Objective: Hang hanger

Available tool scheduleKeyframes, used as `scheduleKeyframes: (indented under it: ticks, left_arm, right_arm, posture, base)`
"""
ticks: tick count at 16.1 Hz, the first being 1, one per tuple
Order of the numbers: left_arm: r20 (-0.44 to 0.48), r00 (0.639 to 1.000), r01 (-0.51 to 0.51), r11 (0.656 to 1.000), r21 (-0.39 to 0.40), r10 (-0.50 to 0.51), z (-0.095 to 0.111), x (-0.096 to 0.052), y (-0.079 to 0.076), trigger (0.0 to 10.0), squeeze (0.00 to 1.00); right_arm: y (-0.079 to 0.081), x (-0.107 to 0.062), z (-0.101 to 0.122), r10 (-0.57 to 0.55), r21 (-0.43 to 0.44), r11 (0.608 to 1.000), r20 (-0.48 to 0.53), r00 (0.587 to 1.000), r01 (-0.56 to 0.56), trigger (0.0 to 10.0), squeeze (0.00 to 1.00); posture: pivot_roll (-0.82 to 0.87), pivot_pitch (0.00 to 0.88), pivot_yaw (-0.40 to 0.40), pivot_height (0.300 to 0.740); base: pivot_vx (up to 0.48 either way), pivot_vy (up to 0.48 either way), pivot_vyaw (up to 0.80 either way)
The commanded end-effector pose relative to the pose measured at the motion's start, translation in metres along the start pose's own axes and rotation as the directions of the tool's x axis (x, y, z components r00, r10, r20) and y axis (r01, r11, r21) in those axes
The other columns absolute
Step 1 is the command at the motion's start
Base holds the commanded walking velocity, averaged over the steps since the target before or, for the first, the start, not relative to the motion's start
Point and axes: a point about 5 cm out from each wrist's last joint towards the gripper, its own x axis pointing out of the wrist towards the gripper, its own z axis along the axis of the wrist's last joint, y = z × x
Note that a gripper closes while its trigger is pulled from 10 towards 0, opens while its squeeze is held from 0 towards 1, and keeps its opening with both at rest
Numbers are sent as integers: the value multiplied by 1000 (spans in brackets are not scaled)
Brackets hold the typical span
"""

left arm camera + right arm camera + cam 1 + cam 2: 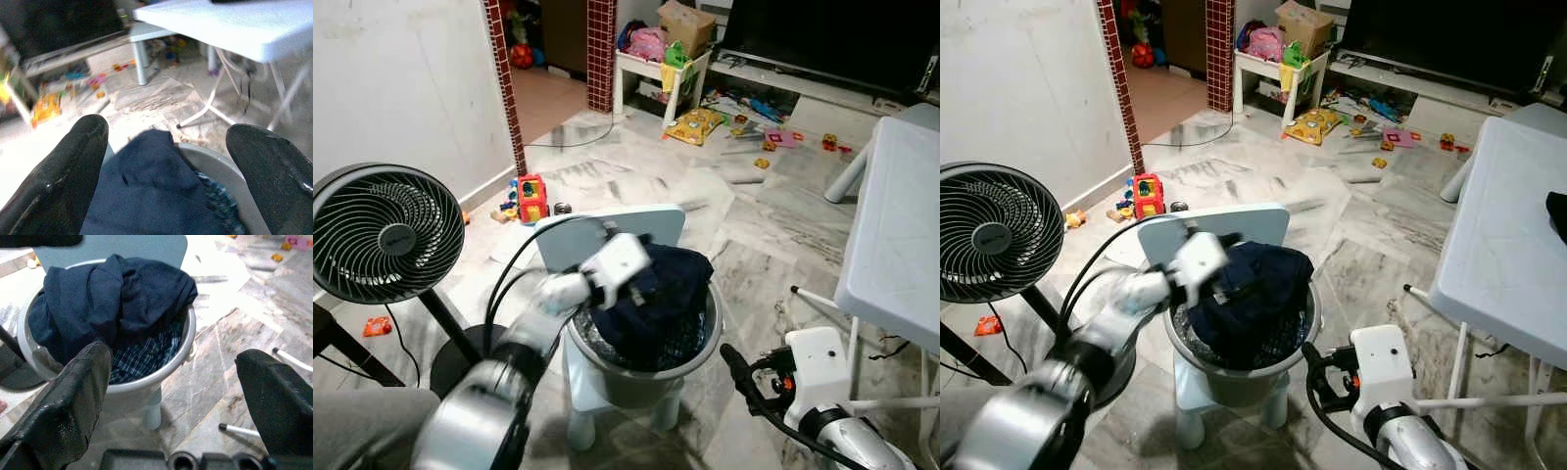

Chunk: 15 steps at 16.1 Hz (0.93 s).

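Marble-look floor (636,181), toys scattered toward the TV end, fan (380,233) at robot's left, white table (901,225) at right. Grey bucket (700,362) sits on a small pale chair (607,227), stuffed with navy cloth (656,294) over a plaid piece (142,360).

No hanger visible anywhere; if it's in the bucket, it's buried under the cloth, so long axis can't be told.

Left gripper (166,161) is nearer: right over the bucket's left rim, fingers spread wide, nothing held, navy cloth straight ahead between them. Right gripper (173,406) is low and to the bucket's right, near but clear of it, fingers also wide apart and empty.

Judgement: left arm takes the first dig.
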Motion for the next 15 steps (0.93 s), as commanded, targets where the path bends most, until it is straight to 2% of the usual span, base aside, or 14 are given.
scheduleKeyframes:
  ticks: [1,6,8,13,15]
  left_arm:
    - [5,1000,-13,999,-52,13,-1,-3,0,10000,0]
    - [-3,999,-48,992,-117,48,-11,-25,-5,10000,0]
    - [-18,999,-30,990,-141,28,-15,-41,-13,10000,0]
    - [-72,997,-13,988,-155,2,-17,-66,-26,10000,0]
    - [-90,996,-25,984,-175,9,-13,-75,-34,10000,0]
  right_arm:
    - [-3,1,-2,-14,7,1000,-8,1000,14,10000,0]
    - [-5,-1,-23,-34,87,995,-111,993,44,10000,0]
    - [-5,-7,-33,-54,152,985,-162,985,79,10000,0]
    - [19,-26,-54,-3,233,970,-246,969,62,10000,0]
    - [22,-32,-58,4,245,967,-273,962,66,10000,0]
  posture:
    - [-51,13,-62,740]
    - [18,10,-121,740]
    - [17,41,-115,740]
    - [18,111,-107,740]
    - [21,127,-121,740]
  base:
    - [0,0,0]
    - [0,0,0]
    - [0,0,0]
    - [0,0,0]
    - [0,0,0]
